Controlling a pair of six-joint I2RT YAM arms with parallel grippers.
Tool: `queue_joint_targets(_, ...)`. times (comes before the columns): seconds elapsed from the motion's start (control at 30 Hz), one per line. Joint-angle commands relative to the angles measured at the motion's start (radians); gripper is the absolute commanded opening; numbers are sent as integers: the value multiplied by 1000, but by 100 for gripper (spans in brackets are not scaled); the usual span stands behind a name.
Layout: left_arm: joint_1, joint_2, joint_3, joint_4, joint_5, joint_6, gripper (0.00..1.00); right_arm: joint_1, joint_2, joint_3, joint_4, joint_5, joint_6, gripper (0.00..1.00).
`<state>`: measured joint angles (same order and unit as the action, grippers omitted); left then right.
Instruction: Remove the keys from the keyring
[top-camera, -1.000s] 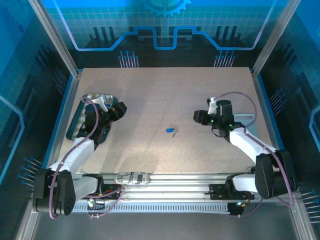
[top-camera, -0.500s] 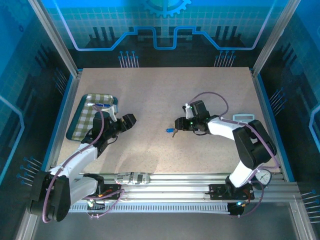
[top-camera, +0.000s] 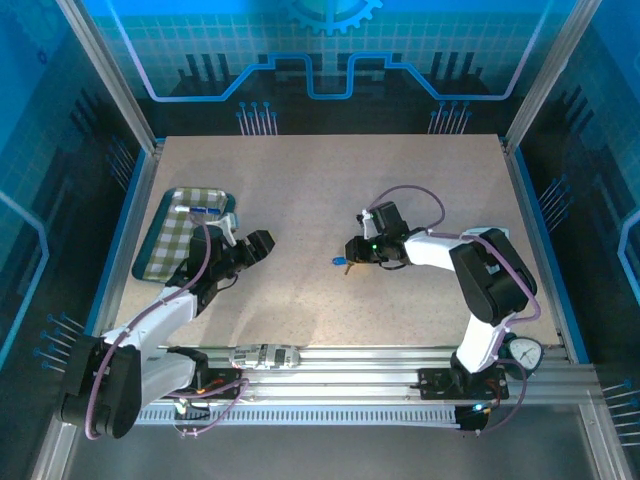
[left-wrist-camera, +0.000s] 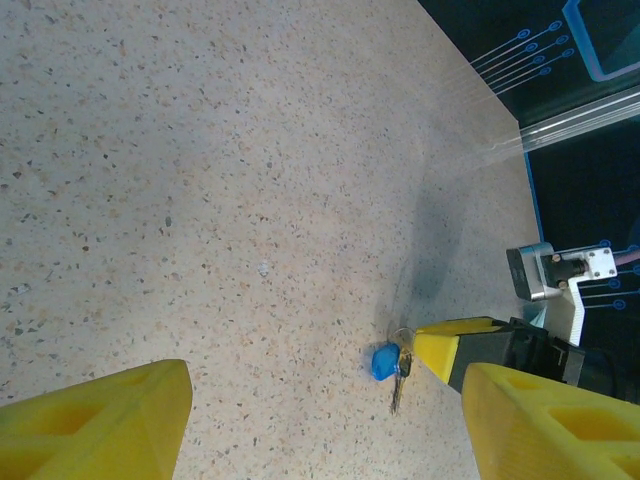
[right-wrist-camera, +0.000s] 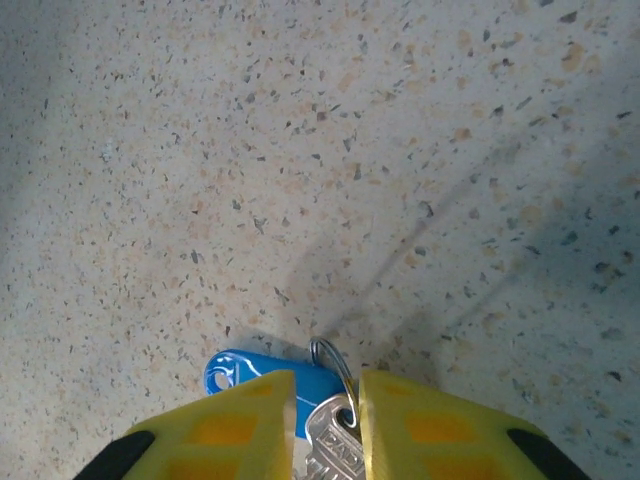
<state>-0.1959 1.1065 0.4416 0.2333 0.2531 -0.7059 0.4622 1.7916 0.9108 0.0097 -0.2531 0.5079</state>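
The keys (top-camera: 343, 263) lie mid-table: a blue head (right-wrist-camera: 250, 375) and a silver key (right-wrist-camera: 335, 445), joined by the thin grey keyring (right-wrist-camera: 337, 358). My right gripper (right-wrist-camera: 325, 390) is down over them, its yellow fingers straddling the silver key's head. The ring touches the right finger and a sliver of gap shows on the left. The top view puts that gripper (top-camera: 353, 252) right at the keys. My left gripper (top-camera: 262, 243) stands open well to the left, empty, looking at the keys (left-wrist-camera: 388, 362) and the right gripper's fingertip (left-wrist-camera: 450, 348).
A green checked tray (top-camera: 160, 250) sits at the table's left edge with a blue pen (top-camera: 200, 211) at its far end. A pale rectangular frame (top-camera: 485, 234) lies near the right edge. A round gauge (top-camera: 521, 351) sits by the right arm's base.
My right arm swung left from the table's right side to the keys and its jaws narrowed round them. My left gripper moved right, off the tray.
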Motion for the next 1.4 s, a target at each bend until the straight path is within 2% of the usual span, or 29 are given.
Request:
queue_joint_targets(0.0,-7,-7,-15,18,12,-6,73,12,25,21,-13,3,6,23)
queue_joint_targets(0.13,-7,-12,-23,19,9,-10,73,13,31,17,-10,-1,4,19)
queue_joint_targets(0.23,-7,-17,-26,18,4,-12,73,16,32,20,-13,-2,-1,11)
queue_joint_targets(0.4,-7,-27,-19,11,10,-17,73,23,-6,36,-53,18,-39,4)
queue_joint_targets(0.63,-7,-73,97,-69,55,25,74,49,-185,126,-180,16,-250,0)
queue_joint_targets(0.8,-7,-62,272,-154,128,100,75,50,-298,265,-244,-110,-414,0)
queue_joint_targets(0.93,-7,-35,439,-196,260,152,74,50,-345,418,-302,-234,-505,0)
queue_joint_targets(1.07,-7,-13,553,-172,414,186,62,43,-347,559,-369,-366,-548,1)
queue_joint_targets(1.17,-9,-6,586,-85,513,177,62,38,-350,618,-392,-460,-556,1)
queue_joint_targets(1.37,-26,-17,535,197,607,175,72,20,-367,617,-313,-607,-500,2)
